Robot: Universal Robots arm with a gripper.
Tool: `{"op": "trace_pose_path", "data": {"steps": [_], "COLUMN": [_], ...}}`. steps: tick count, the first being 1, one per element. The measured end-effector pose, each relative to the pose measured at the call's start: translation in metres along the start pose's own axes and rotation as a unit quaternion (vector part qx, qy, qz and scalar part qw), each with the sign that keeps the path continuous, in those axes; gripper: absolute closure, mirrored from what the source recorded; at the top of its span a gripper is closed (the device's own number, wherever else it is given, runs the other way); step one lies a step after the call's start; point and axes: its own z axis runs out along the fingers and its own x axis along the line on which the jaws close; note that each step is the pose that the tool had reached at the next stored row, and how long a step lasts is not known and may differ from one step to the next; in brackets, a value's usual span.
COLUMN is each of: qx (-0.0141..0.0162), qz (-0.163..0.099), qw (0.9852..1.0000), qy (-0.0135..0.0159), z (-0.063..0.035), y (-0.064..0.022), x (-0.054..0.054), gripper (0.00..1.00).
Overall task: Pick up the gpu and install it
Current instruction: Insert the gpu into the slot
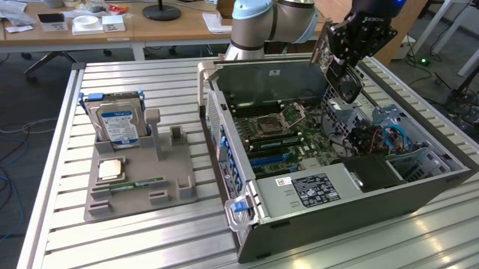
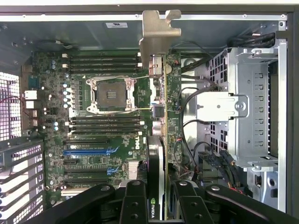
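Exterior view, gripper: we've got the gripper [image 1: 340,64] high over the open computer case [image 1: 419,190], toward the exterior view's right, clamped on the graphics card [image 1: 344,87].
Exterior view, card: it hangs tilted from the fingers, in the air above the motherboard [image 1: 273,131]. As far as we can make out, it touches nothing inside the case.
Exterior view, parts stand: on the exterior view's left, the grey stand [image 1: 176,188] holds a hard drive [image 1: 120,120] upright. A memory stick [image 1: 138,184] lies flat nearer its front, and all of it is well apart from the action.
Wrist view, grip: here we look straight along the card. There are fingers [image 2: 135,200] on either side, with the graphics card [image 2: 174,93] edge-on between them and its silver bracket [image 2: 158,35] at the far end.
Wrist view, below: the motherboard lies spread underneath, with the processor socket [image 2: 112,95] just beside the card's line. The blue slot [image 2: 88,151] lies on the same side as the socket, and the metal drive cage [image 2: 252,107] is on the other.
Step in hand: by our reckoning the pick-up is done. The card is being carried over the case and is not yet seated.
What the install calls for: we judge the card lies across the run of the slots, not along it. So it needs turning, levelling and squaring over a slot before any press.
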Motion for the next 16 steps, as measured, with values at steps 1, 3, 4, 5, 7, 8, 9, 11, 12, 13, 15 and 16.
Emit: {"op": "trace_pose_path", "data": {"steps": [1,3,4,5,7,8,9,11,12,13,15,16], "qx": [0.0000,0.0000,0.0000,0.0000,0.0000,0.0000,0.0000,-0.0001,-0.0001,-0.0001,-0.0002,-0.0002], "qz": [0.000,-0.001,-0.001,-0.002,-0.003,-0.004,-0.005,-0.006,-0.007,-0.009,-0.012,-0.014], "qw": [1.0000,1.0000,1.0000,1.0000,1.0000,1.0000,1.0000,1.0000,1.0000,1.0000,0.9999,0.9999], "qy": [0.0000,0.0000,0.0001,0.0001,0.0001,0.0002,0.0002,0.0003,0.0004,0.0004,0.0006,0.0007], "z": [0.0000,0.0000,0.0000,0.0000,0.0000,0.0000,0.0000,0.0000,0.0000,0.0000,0.0000,0.0000], "y": [0.0000,0.0000,0.0000,0.0000,0.0000,0.0000,0.0000,0.0000,0.0000,0.0000,0.0000,0.0000], "x": [0.0000,0.0000,0.0000,0.0000,0.0000,0.0000,0.0000,0.0000,0.0000,0.0000,0.0000,0.0000], "gripper": [0.73,0.73,0.73,0.73,0.73,0.73,0.73,0.73,0.73,0.73,0.73,0.73]}}
